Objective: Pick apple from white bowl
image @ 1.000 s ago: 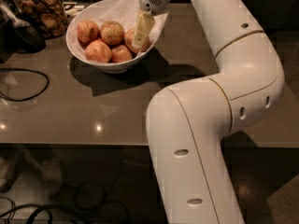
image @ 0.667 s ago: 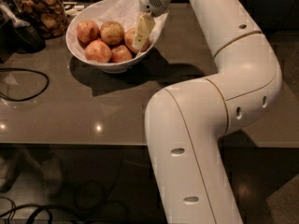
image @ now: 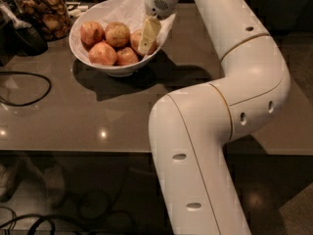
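Observation:
The white bowl (image: 113,68) stands on the brown table, lined with crinkled white paper and holding several apples. An orange-red apple (image: 136,39) lies at the bowl's right side, partly hidden behind a pale finger. A dull greenish-yellow speckled apple (image: 117,34) sits at the bowl's middle back. My gripper (image: 146,39) reaches down from above into the right side of the bowl, its visible finger (image: 148,34) against that right apple. The other finger is hidden.
A glass jar of brown snacks (image: 41,11) stands at the back left, with a dark object (image: 27,37) beside it. A black cable (image: 27,84) loops on the table's left. My white arm (image: 220,111) covers the table's right half. The table's front edge (image: 73,152) runs below.
The gripper stays at the right side of the bowl with barely any shift. The apples have not moved.

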Action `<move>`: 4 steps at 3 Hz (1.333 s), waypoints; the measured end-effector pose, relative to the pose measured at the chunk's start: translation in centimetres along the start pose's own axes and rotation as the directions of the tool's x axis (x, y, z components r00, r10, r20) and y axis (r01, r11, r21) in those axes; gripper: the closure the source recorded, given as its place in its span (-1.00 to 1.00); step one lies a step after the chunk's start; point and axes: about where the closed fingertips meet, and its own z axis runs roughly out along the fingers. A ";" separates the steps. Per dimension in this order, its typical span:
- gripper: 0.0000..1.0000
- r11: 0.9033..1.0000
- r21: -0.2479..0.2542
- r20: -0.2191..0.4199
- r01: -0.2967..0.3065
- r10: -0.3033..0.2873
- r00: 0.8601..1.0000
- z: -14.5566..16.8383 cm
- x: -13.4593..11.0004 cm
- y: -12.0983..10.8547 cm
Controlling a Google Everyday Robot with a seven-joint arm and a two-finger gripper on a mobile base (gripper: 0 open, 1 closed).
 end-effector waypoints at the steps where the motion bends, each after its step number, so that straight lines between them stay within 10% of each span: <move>1: -0.40 1.000 -0.011 -0.002 0.000 0.000 1.000 0.6 0.1 0.0; 2: -0.38 1.000 -0.028 -0.002 -0.007 0.007 1.000 1.3 0.6 0.0; 4: 0.51 0.999 -0.030 -0.011 -0.013 0.013 1.000 1.5 0.9 -0.1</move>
